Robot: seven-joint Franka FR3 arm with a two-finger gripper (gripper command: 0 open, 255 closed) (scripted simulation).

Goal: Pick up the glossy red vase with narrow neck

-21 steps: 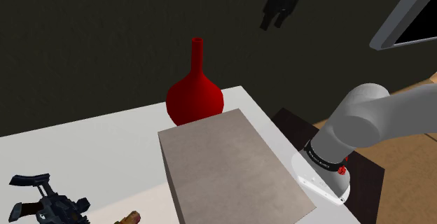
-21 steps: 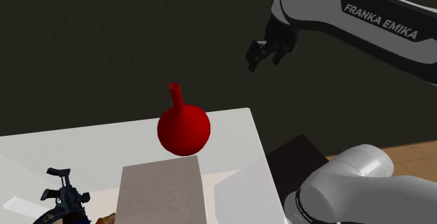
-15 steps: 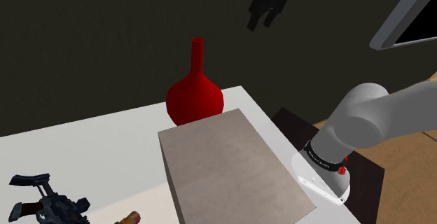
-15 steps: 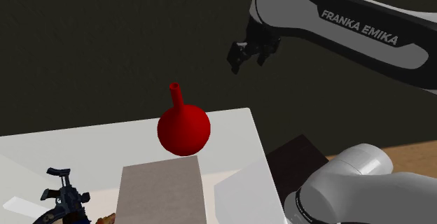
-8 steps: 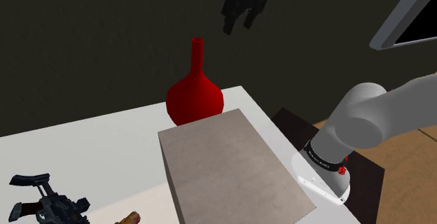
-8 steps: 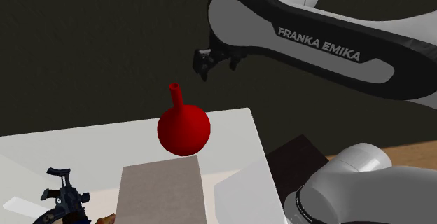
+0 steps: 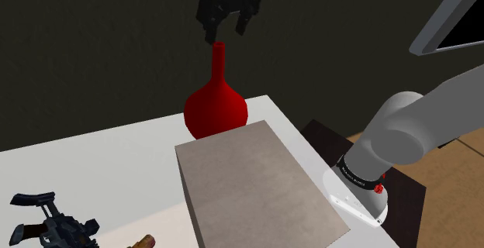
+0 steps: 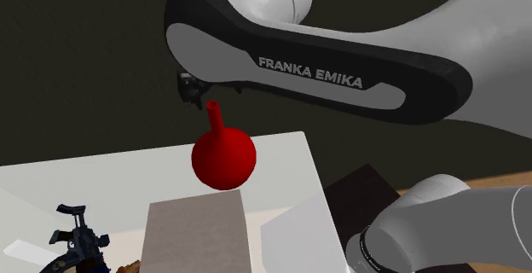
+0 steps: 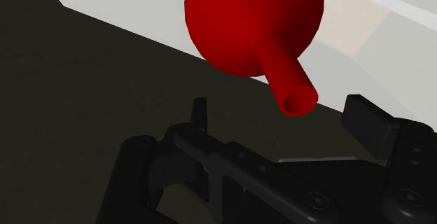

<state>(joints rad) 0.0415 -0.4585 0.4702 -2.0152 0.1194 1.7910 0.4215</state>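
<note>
The glossy red vase (image 7: 216, 105) has a round belly and a thin upright neck, and stands near the back edge of the white table (image 7: 116, 157). My black gripper (image 7: 224, 33) hangs open just above the neck's mouth, fingers pointing down. In the second exterior view the vase (image 8: 223, 156) sits under the arm, whose link partly hides the gripper (image 8: 193, 96). In the wrist view the vase (image 9: 252, 19) points its mouth at the gripper (image 9: 283, 117), and the mouth lies between the two spread fingers (image 9: 367, 121) without touching either.
A grey box (image 7: 256, 184) stands on the table right in front of the vase. A black gun-like object (image 7: 50, 225) lies at the table's front corner on the shoulder view's left. A dark low stand (image 7: 330, 136) sits beside the table near the arm's base.
The gripper has swung toward the shoulder view's left and slightly down, from up and right of the vase to just over its neck. The vase has not moved.
</note>
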